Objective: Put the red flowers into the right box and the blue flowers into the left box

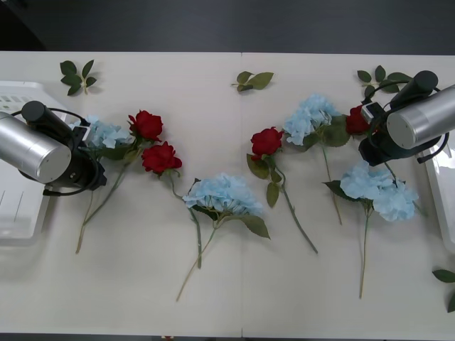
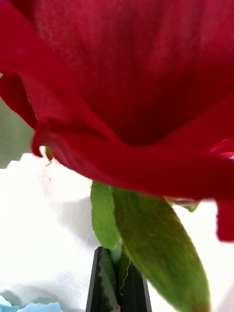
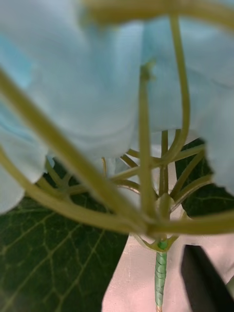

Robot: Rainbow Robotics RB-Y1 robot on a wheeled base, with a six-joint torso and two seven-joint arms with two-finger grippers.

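Red flower (image 2: 136, 87) stem pinched in right tool (image 2: 118, 282) — head just beyond.

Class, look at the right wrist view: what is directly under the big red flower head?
Under the red flower hang green leaves and a pale stem, pinched between the right gripper's black fingers. The leaves hide the lower stem.

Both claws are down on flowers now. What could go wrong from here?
Right claw is shut on the red rose stem with a leaf pinched in, so it may slip. Left claw sits at a blue flower whose stem lies beside a neighbouring rose; lifting could drag it.
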